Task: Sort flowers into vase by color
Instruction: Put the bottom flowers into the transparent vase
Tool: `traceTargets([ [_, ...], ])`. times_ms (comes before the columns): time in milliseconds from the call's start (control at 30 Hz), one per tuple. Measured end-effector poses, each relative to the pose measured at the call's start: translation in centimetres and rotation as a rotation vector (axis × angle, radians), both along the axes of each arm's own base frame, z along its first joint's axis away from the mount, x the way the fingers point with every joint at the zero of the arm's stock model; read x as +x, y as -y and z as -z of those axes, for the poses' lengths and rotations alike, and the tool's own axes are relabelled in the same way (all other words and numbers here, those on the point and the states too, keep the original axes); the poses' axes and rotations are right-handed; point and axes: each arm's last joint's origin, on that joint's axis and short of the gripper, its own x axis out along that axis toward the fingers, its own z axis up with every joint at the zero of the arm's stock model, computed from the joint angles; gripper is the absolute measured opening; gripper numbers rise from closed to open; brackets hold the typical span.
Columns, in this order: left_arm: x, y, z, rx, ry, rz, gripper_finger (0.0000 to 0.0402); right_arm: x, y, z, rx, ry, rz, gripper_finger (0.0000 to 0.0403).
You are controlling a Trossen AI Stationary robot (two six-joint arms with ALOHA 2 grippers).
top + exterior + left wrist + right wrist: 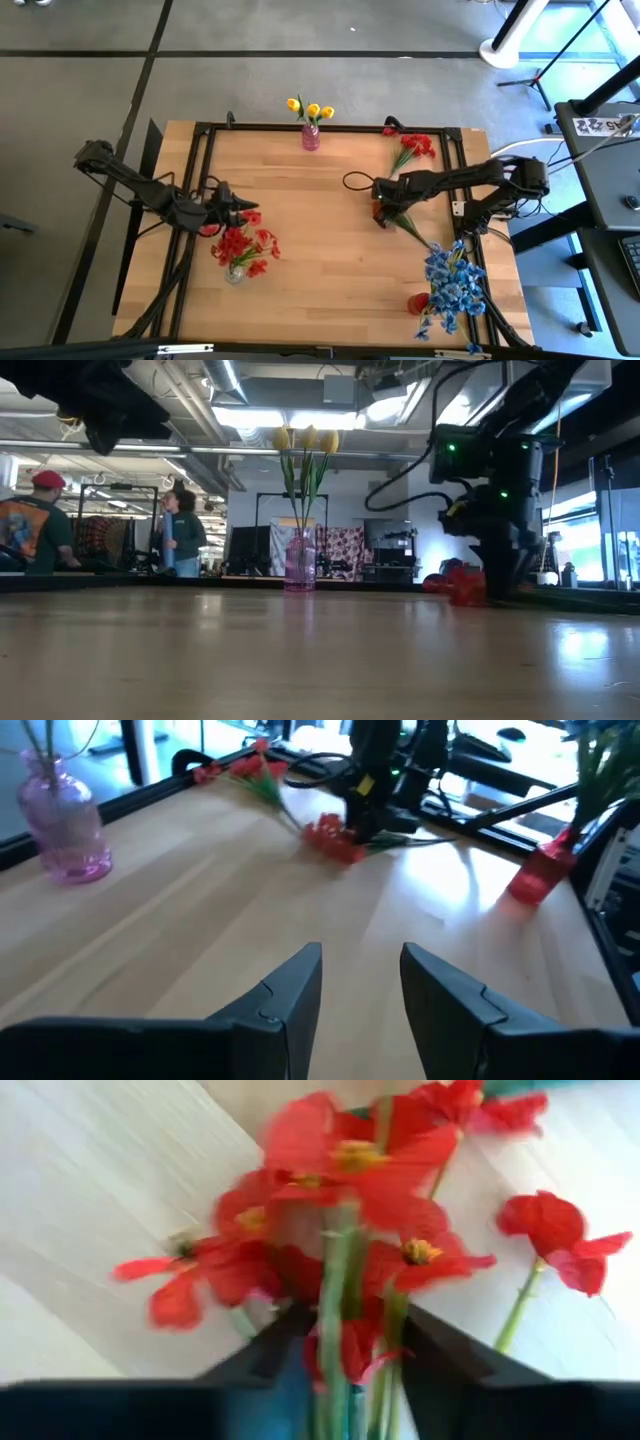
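My right gripper [380, 212] points down at the table's right middle, closing on a red flower [340, 1190] that lies on the wood. Its green stem [420, 236] trails toward the blue flowers [452, 285] in a red vase [418, 302]. More red flowers [413, 148] lie at the far right. A clear vase on the left holds red flowers [242, 250]. My left gripper [360, 980] hovers open just above and beyond them, holding nothing. Yellow flowers [310, 108] stand in a pink vase [311, 136] at the far edge. My right gripper has the red flower's green stems [335, 1350] between its two fingers, just behind the blooms. The fingers [270, 1355] come from above, pointing down, and lie across the stems. The blooms [335, 838] and the trailing stem rest on the table.
A black frame [205, 150] runs along the table's edges. Bare wood lies across the table's middle and near side. People stand in the room beyond the far edge [180, 530]. A desk with equipment stands off the table's right side [600, 130].
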Motion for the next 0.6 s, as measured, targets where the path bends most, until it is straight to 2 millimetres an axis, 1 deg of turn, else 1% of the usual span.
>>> traceTargets([
  [100, 0.0, 0.1, 0.5, 0.013, -0.005, 0.009, 0.0133, 1.1, 0.2, -0.8, -0.017, 0.065, -0.035, 0.0048],
  [133, 0.0, 0.1, 0.6, 0.015, -0.008, 0.009, 0.0133, 1.5, 0.3, -1.3, -0.028, 0.095, -0.055, 0.0025],
  [167, 0.0, 0.0, 0.8, 0.017, -0.005, 0.001, 0.0133, 2.0, 0.3, -1.9, -0.04, 0.124, -0.073, 0.0016],
  [200, 0.0, 0.0, 0.8, 0.019, 0.003, -0.009, 0.0133, 2.6, 0.4, -2.6, -0.05, 0.16, -0.081, 0.0016],
  [267, 0.0, 0.0, 1.0, 0.026, 0.019, -0.017, 0.0133, 3.9, 0.6, -4.3, -0.073, 0.24, -0.098, 0.0029],
  [367, 0.2, 0.1, 0.9, 0.046, 0.05, -0.014, 0.0133, 6.0, 0.1, -7.4, -0.14, 0.361, -0.168, 0.0036],
  [467, 0.3, 0.2, 0.7, 0.045, 0.071, 0.016, 0.0136, 8.2, -1.4, -11.2, -0.204, 0.538, -0.277, 0.0019],
  [533, 0.4, 0.2, 0.6, 0.047, 0.08, 0.04, 0.0147, 9.2, -3.0, -13.6, -0.237, 0.648, -0.358, 0.001],
  [600, 0.4, 0.3, 0.4, 0.059, 0.087, 0.058, 0.0161, 10.0, -4.6, -15.6, -0.273, 0.755, -0.427, 0.0012],
])
